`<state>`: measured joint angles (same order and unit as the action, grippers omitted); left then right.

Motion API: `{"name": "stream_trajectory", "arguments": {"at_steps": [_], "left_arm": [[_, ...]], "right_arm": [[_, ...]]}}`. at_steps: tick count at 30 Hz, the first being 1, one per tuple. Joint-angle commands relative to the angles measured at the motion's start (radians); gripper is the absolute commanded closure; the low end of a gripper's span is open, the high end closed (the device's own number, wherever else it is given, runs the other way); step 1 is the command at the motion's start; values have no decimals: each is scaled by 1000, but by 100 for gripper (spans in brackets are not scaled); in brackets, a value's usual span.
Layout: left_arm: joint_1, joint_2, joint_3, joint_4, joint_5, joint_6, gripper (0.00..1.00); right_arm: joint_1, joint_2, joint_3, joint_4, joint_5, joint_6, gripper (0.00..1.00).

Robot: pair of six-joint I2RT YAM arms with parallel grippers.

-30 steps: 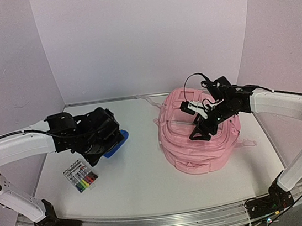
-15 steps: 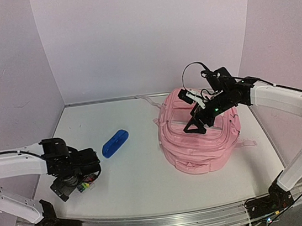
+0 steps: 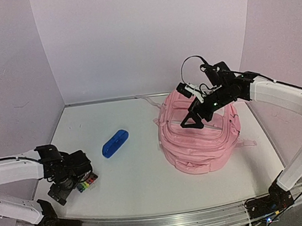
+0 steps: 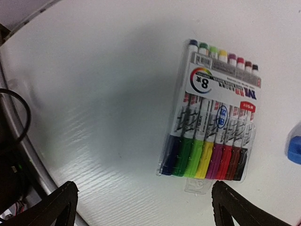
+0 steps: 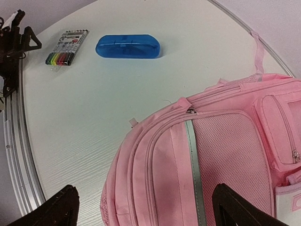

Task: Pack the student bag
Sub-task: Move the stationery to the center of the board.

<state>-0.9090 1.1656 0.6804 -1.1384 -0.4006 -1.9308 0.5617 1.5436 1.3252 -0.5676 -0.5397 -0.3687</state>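
Note:
The student bag [image 3: 199,140] is a big pink backpack lying on the right half of the table, its zips closed in the right wrist view [image 5: 211,165]. My right gripper [image 3: 187,106] hovers open just above the bag's left top part, with nothing between its fingers [image 5: 146,207]. My left gripper [image 3: 70,186] is low at the near left, open, over the near end of a clear pack of coloured markers [image 4: 211,122], which lies flat and untouched. The left gripper's [image 4: 146,207] fingers stand wide apart.
A blue pencil case [image 3: 115,143] lies on the white table [image 3: 137,176] between the marker pack [image 3: 86,182] and the bag. It also shows in the right wrist view [image 5: 128,47]. A metal rail [image 3: 154,224] runs along the near edge. Walls close in on three sides.
My left arm has swung back from the blue case to the near left and come down over the marker pack. My right gripper has lifted off the bag and opened wider.

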Motion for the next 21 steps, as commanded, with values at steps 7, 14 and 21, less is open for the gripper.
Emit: {"name": "stream_trajectory", "arguments": {"at_steps": [7,14,21], "left_arm": [[198,73,-30,413,179,343,0],[374,129,-21,430,281,520,0],[479,252,56,356,301,668,0]], "right_arm": [[4,4,40,-57,-45,-5,2],[4,19,56,-83,-65,-10,2],[4,30,76,-134,-115,-20,2]]}}
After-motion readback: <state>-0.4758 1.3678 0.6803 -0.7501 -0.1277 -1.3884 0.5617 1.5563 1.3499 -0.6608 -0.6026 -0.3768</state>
